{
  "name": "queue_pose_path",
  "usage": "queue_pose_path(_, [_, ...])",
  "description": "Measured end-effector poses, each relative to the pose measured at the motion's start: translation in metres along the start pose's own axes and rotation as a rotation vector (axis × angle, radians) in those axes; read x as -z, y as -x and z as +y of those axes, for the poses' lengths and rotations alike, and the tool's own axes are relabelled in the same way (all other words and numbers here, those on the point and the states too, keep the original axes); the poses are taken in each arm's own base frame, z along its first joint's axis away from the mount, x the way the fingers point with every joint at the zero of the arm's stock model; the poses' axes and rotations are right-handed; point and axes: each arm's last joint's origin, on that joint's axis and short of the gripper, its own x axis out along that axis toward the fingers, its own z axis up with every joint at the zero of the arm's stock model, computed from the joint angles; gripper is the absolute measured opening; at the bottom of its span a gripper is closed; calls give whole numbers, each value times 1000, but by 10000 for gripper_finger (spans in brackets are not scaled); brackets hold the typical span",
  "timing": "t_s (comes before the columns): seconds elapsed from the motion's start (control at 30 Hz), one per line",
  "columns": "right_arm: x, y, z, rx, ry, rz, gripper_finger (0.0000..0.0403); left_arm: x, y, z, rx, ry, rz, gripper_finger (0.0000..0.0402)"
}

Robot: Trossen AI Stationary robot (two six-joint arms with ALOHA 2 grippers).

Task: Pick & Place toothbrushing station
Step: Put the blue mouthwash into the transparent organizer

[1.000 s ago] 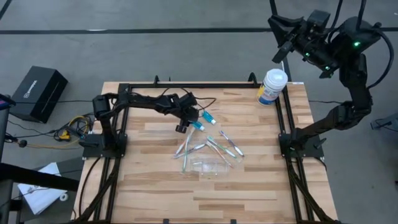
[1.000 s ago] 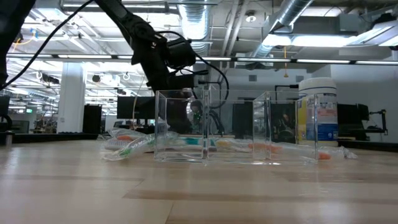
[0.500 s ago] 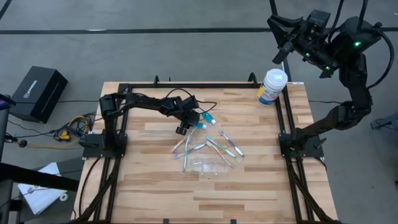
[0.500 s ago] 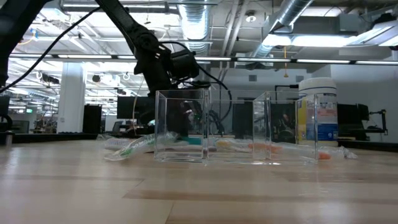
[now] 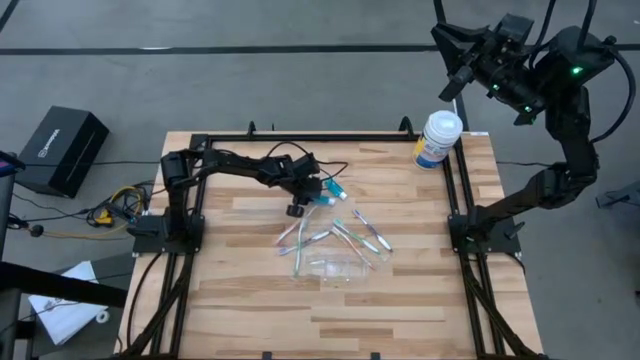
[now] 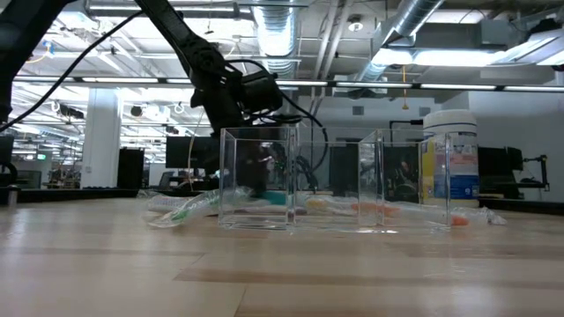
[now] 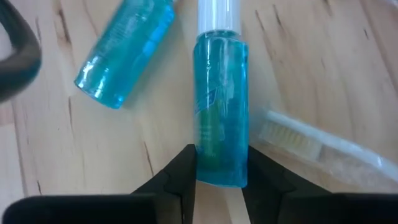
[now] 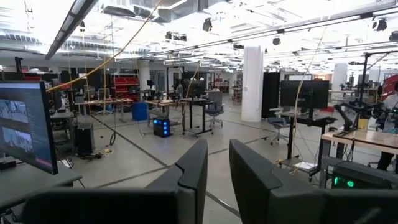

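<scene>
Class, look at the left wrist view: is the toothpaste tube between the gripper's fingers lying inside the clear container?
No: the toothpaste tube lies on the bare wooden table.

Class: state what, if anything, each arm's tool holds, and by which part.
The left tool is closed on a teal toothpaste tube at its flat end, opposite the white cap. The right tool, raised off the table, holds nothing.

- Left arm (image 5: 230, 165) — matte black all over, built of slim tubular links with bulkier rounded joints; loose black cables loop along its upper side.
- Left claw (image 7: 217, 177): two flat, dark fingers with squared tips.
- Right arm (image 5: 560, 110) — the same black finish, a small green light glowing on one joint.
- Right claw (image 8: 217, 165): a pair of dark, wedge-shaped fingers.
- Each arm rises from a black frame base.
</scene>
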Motion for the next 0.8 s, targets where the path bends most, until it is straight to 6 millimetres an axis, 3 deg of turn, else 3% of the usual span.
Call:
queue_pose_path(0.13, [0,0,0,0,-1,-3,60,-3,10,6,3,126,-83,89])
queue_pose_path(0.33, [2,0,0,-2,26,23,60,-19,66,35,9,427,-403,87])
queue_pose_path(0.53, [16,-6,5,-33,72,135,60,-20,153,51,68,610,-687,87])
queue_pose_path(0.7, [43,-32,19,-132,102,271,60,-11,220,47,214,681,-867,86])
queue_pose_path(0.8, [58,-52,24,-206,103,325,60,-8,250,37,280,680,-935,86])
